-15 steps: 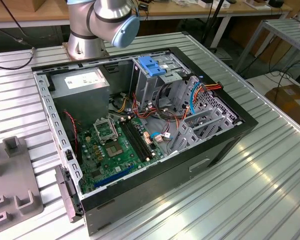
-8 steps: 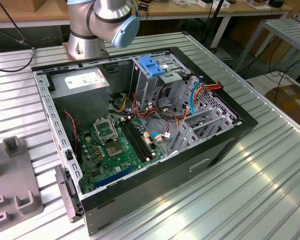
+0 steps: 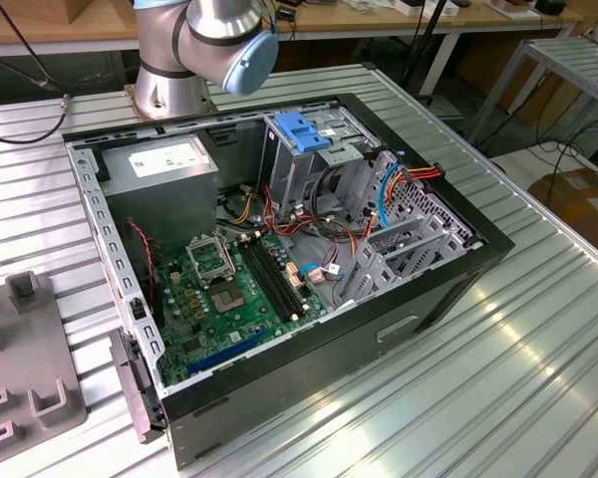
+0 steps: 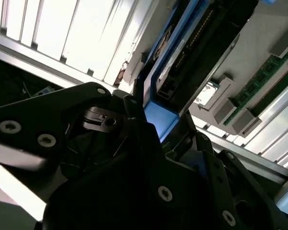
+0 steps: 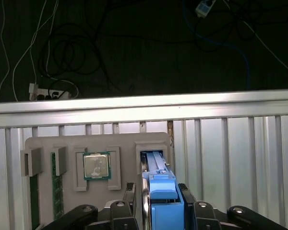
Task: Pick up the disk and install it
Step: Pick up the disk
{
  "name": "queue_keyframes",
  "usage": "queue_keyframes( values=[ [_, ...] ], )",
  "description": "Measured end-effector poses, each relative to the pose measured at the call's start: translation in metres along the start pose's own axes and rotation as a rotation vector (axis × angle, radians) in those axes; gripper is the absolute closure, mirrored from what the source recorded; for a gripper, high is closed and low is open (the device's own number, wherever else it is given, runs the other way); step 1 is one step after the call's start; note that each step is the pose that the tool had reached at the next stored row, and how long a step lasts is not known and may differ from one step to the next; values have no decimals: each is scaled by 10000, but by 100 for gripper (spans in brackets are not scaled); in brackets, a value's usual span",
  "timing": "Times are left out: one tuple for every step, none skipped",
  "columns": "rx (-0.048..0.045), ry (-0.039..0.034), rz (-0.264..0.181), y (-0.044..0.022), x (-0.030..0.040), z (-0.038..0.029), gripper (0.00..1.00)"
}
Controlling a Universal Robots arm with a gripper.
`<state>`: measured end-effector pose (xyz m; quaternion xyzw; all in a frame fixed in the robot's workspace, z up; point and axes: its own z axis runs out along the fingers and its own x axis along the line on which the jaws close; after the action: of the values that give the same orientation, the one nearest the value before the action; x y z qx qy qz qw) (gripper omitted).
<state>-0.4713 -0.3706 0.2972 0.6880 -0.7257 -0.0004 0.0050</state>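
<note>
The disk (image 5: 163,201) stands on edge in a slot of a grey holder plate (image 5: 125,141), its blue end tab pointing up at the camera. In both wrist views my gripper (image 5: 157,189) sits around that tab, its black fingers (image 5: 129,191) open on either side. The second wrist view shows the disk's (image 4: 192,48) black body and blue rail running away from the gripper (image 4: 158,122). In the exterior view the arm (image 3: 204,45) rises at the back and leaves the picture.
The holder plate also carries a processor chip (image 5: 96,166) and a memory stick (image 5: 56,187). The open computer case (image 3: 279,249) lies on the slatted metal table (image 3: 538,339), with a light-blue latch (image 3: 304,129) on its grey drive cage. Behind the table edge (image 5: 144,108), cables cover a dark floor.
</note>
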Motion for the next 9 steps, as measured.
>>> queue_keyframes(
  values=[
    [0, 0, 4, 0, 0, 0, 55],
    [0, 0, 10, 0, 0, 0, 61],
    [0, 1, 10, 0, 0, 0, 63],
    [0, 1, 9, 0, 0, 0, 63],
    [0, 3, 9, 0, 0, 0, 63],
    [0, 4, 9, 0, 0, 0, 63],
    [0, 5, 9, 0, 0, 0, 63],
    [0, 6, -31, 0, 0, 0, 63],
    [2, 8, -293, 0, 0, 0, 63]
  ],
)
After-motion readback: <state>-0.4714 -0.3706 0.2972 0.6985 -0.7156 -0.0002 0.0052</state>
